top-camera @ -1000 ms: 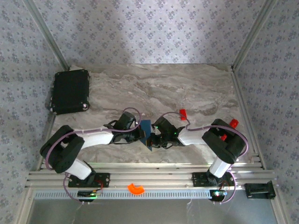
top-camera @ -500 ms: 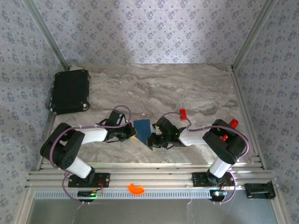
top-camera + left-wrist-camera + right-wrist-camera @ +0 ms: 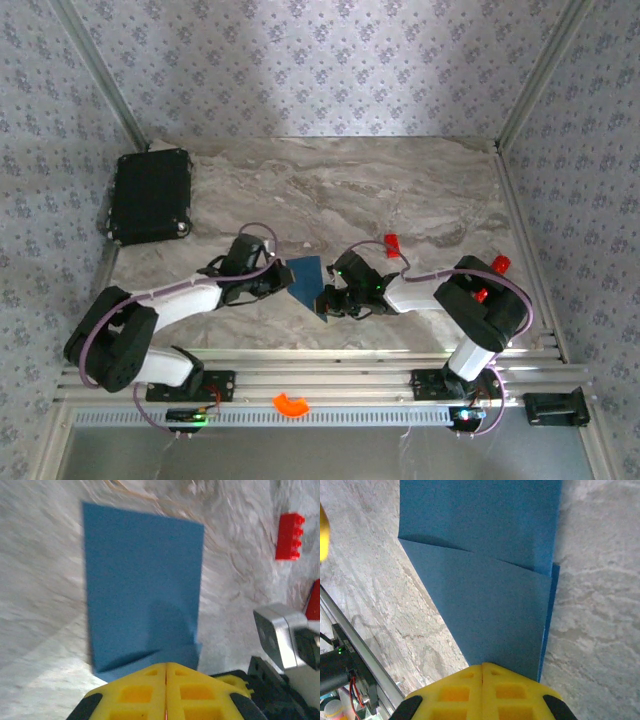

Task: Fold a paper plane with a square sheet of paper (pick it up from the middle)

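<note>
Thin, creased dark blue paper sheet (image 3: 306, 280) is laid flat near the small red block (image 3: 393, 243). Left pincer (image 3: 166, 672) and right pincer (image 3: 482, 667) are clenched at its edges. Limp and light, it is best pinched mid-sheet.

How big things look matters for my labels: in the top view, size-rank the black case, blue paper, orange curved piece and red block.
black case
blue paper
orange curved piece
red block, only slightly smaller

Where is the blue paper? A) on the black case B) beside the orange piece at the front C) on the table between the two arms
C: the blue paper lies on the table between the left gripper and the right gripper, far from the black case.
</note>
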Robot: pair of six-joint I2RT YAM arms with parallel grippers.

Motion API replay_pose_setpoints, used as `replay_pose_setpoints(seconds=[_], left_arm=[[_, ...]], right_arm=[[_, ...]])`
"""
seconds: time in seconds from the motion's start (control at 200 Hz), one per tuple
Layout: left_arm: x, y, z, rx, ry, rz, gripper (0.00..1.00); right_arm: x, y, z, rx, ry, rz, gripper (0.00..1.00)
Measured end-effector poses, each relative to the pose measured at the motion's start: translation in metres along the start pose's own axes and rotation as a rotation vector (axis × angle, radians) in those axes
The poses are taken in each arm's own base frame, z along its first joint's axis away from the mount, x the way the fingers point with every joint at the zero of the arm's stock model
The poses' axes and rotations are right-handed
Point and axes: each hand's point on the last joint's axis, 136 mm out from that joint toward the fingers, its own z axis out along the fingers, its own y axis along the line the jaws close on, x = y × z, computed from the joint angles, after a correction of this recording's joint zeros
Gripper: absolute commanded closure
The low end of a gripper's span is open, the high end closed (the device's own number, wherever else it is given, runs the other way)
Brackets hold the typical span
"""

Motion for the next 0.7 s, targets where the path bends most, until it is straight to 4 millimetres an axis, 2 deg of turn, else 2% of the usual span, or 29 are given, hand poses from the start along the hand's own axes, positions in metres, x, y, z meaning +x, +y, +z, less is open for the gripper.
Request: replay_pose_setpoints(seconds=[0.11, 0.28, 0.46, 0.7], left_arm=[[0.017, -0.007, 0.012, 0.010, 0.047, 0.027, 0.94], [0.028, 0.009, 0.031, -0.034, 0.092, 0.005, 0.96], [0.020, 0.029, 0.028, -0.057, 0.075, -0.015, 0.96], [0.005, 0.042, 0.019, -0.010, 0.062, -0.020, 0.97]], right_arm=[[0.000, 0.000, 0.000, -0.001, 0.002, 0.001, 1.00], [0.000, 0.000, 0.000, -0.002, 0.002, 0.002, 1.00], [0.000, 0.000, 0.000, -0.002, 0.002, 0.003, 1.00], [-0.003, -0.001, -0.001, -0.002, -0.005, 0.008, 1.00]])
